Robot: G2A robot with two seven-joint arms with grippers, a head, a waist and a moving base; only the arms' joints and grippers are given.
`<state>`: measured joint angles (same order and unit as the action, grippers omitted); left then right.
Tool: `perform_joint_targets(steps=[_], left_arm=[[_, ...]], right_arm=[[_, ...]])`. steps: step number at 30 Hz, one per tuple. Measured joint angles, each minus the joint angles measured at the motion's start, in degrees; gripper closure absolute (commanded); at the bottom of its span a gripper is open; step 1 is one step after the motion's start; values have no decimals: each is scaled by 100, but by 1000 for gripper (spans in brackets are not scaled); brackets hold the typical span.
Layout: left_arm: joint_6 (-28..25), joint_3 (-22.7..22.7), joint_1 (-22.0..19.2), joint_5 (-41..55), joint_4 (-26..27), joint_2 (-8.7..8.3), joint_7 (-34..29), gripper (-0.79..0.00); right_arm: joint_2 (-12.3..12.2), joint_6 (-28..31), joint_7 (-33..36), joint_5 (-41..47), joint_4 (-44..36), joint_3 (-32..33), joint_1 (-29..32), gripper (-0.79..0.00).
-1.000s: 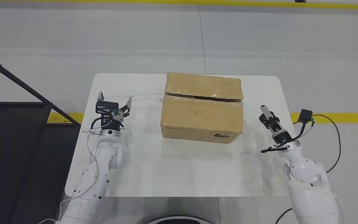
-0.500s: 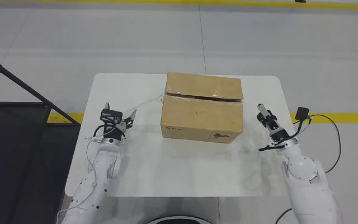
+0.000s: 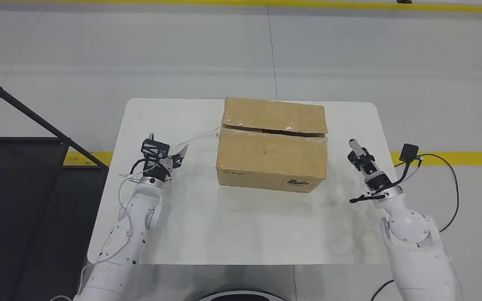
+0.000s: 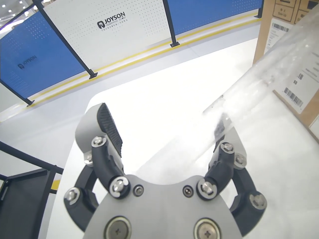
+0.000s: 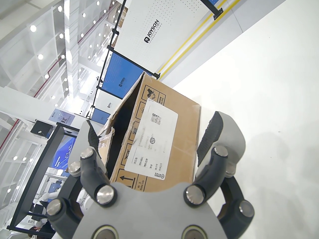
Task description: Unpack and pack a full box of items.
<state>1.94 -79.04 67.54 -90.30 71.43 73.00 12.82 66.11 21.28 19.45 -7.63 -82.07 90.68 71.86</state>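
This is a large industrial hall, a warehouse-like work floor. A white table carrying a cardboard box with shipping labels stands on smooth grey painted floor marked with yellow lines. Blue and white perforated partition panels on black posts fence the area. Round ceiling lights dot a high white roof structure.

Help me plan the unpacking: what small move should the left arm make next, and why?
Probably shut the left gripper on the clear tape strip: it stands open, and the strip, stretched from the box, clings to one finger only.
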Motion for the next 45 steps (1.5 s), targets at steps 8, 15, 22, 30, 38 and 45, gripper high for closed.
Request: perform_joint_targets(steps=[8, 15, 22, 30, 38, 45], left_arm=[[-638, 21, -120, -322, -50, -56, 167, -785], [-848, -67, -176, -406, -98, -96, 111, -785], [-1010, 13, -582, -242, -559, -70, 114, -785], [-1185, 65, -1004, -384, -1012, -83, 205, -785], [-1364, 52, -1117, -480, -1139, -120, 319, -785], [-1489, 77, -878, -447, -888, -142, 360, -785]], right_arm=[[-63, -122, 355, -258, -123, 149, -16, -785], [-92, -256, 559, -318, -269, 154, -66, -785], [-94, -312, 530, -375, -291, 80, -97, -785], [-115, -345, 445, -375, -322, 170, 47, -785], [-139, -407, 519, -449, -400, 207, 111, -785], [-141, -413, 542, -463, -411, 203, 107, -785]])
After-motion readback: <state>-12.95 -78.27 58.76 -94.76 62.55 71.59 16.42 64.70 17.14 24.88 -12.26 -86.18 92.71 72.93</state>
